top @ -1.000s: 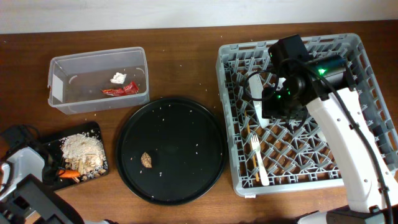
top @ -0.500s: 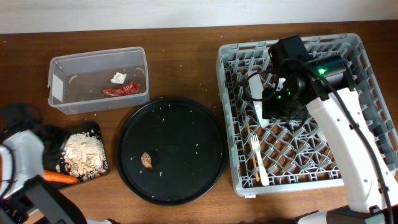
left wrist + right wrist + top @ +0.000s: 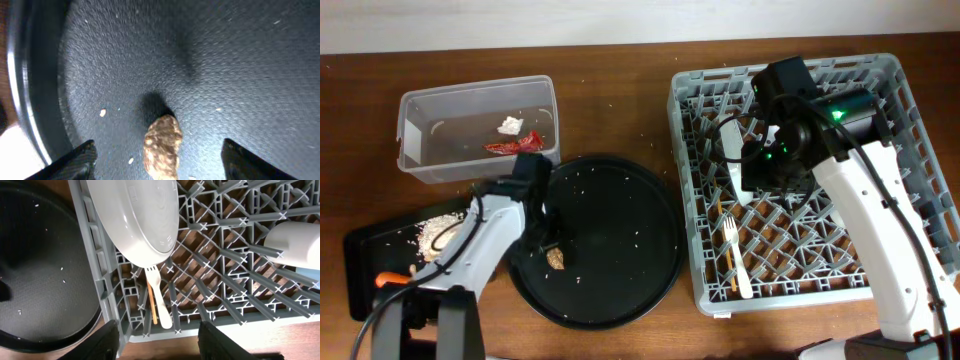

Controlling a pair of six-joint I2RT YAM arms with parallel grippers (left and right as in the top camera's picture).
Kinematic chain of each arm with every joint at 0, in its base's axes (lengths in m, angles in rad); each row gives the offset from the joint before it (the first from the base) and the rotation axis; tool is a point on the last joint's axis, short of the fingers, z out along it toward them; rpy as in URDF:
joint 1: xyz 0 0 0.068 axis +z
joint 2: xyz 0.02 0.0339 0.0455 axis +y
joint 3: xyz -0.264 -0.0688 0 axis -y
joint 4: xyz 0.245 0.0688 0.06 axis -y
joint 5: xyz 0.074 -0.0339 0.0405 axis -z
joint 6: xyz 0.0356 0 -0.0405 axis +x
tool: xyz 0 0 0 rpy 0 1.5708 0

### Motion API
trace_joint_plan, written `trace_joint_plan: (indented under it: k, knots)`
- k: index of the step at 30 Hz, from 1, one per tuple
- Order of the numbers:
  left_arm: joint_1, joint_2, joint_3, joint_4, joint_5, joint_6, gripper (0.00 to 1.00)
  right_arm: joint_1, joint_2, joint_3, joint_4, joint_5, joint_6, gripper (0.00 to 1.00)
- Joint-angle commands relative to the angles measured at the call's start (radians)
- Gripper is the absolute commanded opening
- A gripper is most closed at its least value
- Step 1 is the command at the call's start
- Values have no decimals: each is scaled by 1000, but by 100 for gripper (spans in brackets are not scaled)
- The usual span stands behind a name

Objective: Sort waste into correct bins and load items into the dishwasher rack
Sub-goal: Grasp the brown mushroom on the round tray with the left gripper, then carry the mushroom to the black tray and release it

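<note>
Overhead: I see left hand [image 3: 548, 242] moved from black rectangular tray [image 3: 362, 258] to brown lump [image 3: 557, 258].
Left hand: apart.
Right hand [image 3: 161, 339]: apart, unmoved.

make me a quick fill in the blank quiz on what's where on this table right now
The brown lump lies on the round black ____. The red wrapper and the white tissue lie in the clear ____. The white fork lies in the grey ____. The left gripper has its jaws ____ on either side of the lump.
Missing words: tray, tub, rack, open.
</note>
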Motion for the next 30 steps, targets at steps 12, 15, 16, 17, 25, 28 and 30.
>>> trace_joint_plan:
  k: [12, 15, 16, 17, 25, 28, 30]
  knots:
    - [2, -20, -113, 123, 23, -3, 14, -3, -14, 10, -11, 9, 6, 54]
    - [42, -32, -18, 45, 23, 50, 13, -3, -14, 10, -12, 9, 6, 55]
    - [85, -47, 60, -22, 23, 85, 14, -3, -14, 10, -12, 9, 6, 55]
    - [137, -64, 126, -68, 21, 106, 13, -3, -14, 10, -12, 9, 6, 55]
    - [632, -87, 225, 35, -76, 42, 13, -3, -14, 10, -13, 8, 6, 55]
    - [751, -77, 225, 96, -76, 39, 13, -3, -14, 10, -13, 8, 6, 55]
    - [806, -53, 224, 134, -106, 39, 13, -3, -14, 10, -17, 8, 6, 55]
